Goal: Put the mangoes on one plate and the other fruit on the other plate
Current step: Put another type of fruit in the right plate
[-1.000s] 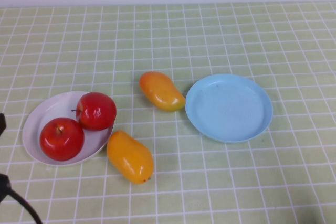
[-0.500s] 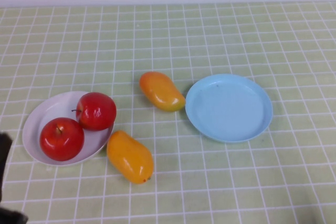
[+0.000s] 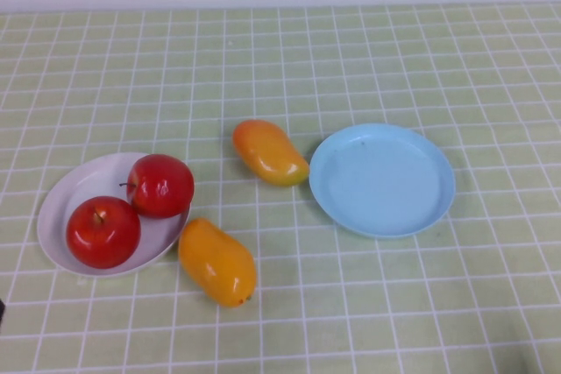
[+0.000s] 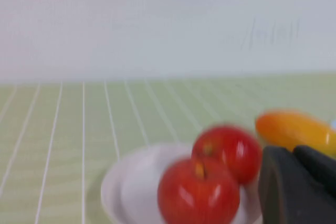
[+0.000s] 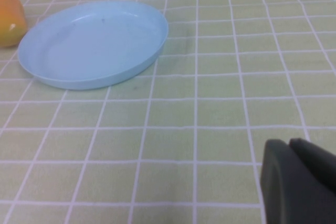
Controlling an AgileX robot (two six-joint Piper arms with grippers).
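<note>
Two red apples (image 3: 103, 231) (image 3: 160, 185) lie together on the white plate (image 3: 83, 183) at the left. One mango (image 3: 270, 152) lies on the cloth just left of the light blue plate (image 3: 382, 216), which holds nothing. The other mango (image 3: 217, 261) lies on the cloth by the white plate's near right rim. My left gripper (image 4: 291, 153) is shut and holds nothing, well up on the near side of the white plate (image 4: 126, 182) and its apples (image 4: 198, 192). My right gripper (image 5: 289, 142) is shut and holds nothing, over bare cloth on the near side of the blue plate (image 5: 94, 43).
A green checked cloth (image 3: 351, 59) covers the whole table, bare at the back and along the front right. A pale wall runs behind the table's far edge.
The dark parts of my left arm at the lower left edge of the high view have slid out of sight. Fruit and plates have not moved.
</note>
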